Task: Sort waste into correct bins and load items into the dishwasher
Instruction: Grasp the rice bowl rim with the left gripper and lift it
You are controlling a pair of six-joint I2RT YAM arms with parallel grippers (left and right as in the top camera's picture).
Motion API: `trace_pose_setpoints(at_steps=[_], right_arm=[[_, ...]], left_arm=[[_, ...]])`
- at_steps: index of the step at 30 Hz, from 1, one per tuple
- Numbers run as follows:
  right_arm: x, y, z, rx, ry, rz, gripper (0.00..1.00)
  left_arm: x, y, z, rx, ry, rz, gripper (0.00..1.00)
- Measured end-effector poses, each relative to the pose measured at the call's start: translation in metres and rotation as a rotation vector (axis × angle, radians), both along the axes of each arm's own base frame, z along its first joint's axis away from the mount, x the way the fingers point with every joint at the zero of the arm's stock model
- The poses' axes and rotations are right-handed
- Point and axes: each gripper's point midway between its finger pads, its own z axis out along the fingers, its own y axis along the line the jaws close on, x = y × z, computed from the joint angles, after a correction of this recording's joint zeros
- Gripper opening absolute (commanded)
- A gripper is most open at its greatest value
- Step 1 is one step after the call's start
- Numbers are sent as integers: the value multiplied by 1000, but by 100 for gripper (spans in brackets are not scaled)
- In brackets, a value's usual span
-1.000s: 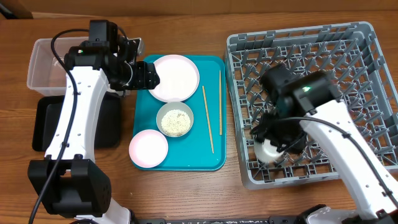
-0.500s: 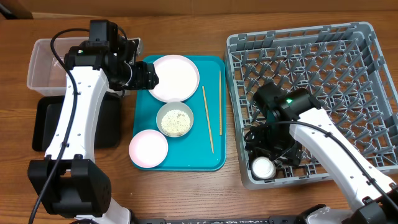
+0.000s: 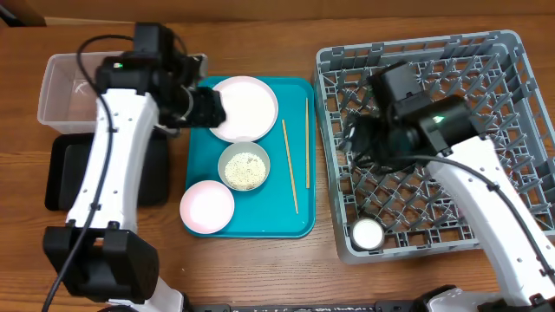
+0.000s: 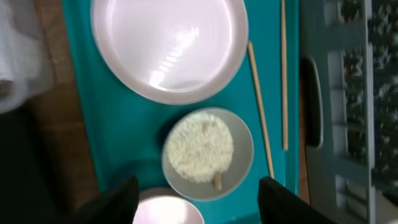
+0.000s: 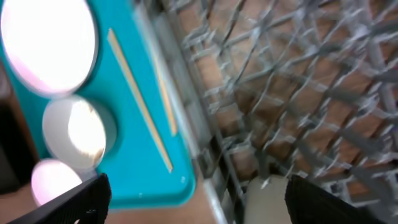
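Overhead, we see a cup (image 3: 367, 233) standing in the rack's (image 3: 512, 113) near-left corner. It is well apart from the right gripper (image 3: 357, 143), which hangs over the rack's left side. The left gripper (image 3: 206, 106) sits at the plate's (image 3: 247, 108) left edge on the teal tray (image 3: 299, 224), which also holds the rice bowl (image 3: 244, 166), a pink dish (image 3: 207, 206) and chopsticks (image 3: 290, 165).

In the left wrist view, the fingers (image 4: 121, 199) are spread wide and empty, and the rice bowl shows between them.

The right wrist view is blurred. Its fingers (image 5: 81, 199) are wide apart and hold nothing, with the cup showing low in the rack.

We judge loading is in hand. Next, the rice needs tipping into a bin, so a gripper must close on the bowl's rim.
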Motion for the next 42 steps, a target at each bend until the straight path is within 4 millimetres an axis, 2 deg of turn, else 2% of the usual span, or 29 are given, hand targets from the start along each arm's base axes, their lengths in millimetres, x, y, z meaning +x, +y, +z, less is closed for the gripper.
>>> trace_pose_setpoints(at_steps=[4, 7, 9, 12, 16, 20, 23, 25, 27, 32, 35, 38, 42], right_arm=[[19, -39, 1, -16, -25, -123, 93], [25, -64, 1, -26, -27, -197, 93], [27, -74, 1, -31, -28, -223, 94], [27, -79, 1, -39, -30, -227, 94], [27, -79, 1, -43, -32, -211, 93], [27, -79, 1, -46, -32, -202, 93], [28, -79, 1, -47, -34, -199, 93], [28, -79, 1, -47, -34, -198, 93], [27, -79, 1, -49, -34, -195, 93], [27, -79, 1, -48, -33, -195, 93], [27, -79, 1, -48, -34, -195, 94], [28, -79, 1, -49, -34, -195, 94], [28, -79, 1, -48, -35, -195, 93]], left_arm=[[-10, -47, -4, 31, -1, -86, 64], [-20, -79, -17, 90, -11, -136, 65], [-27, -95, -29, 130, -12, -167, 64], [-36, -113, -56, 209, 22, -205, 59], [-40, -118, -97, 301, 106, -212, 44], [-49, -110, -142, 382, 229, -204, 31], [-57, -103, -160, 422, 290, -208, 27], [-59, -101, -167, 436, 310, -210, 12], [-60, -100, -169, 443, 318, -206, 4], [-62, -95, -167, 467, 328, -203, 4], [-64, -93, -159, 477, 346, -206, 4], [-66, -92, -138, 487, 375, -208, 4], [-52, -92, -101, 454, 339, -181, 4]])
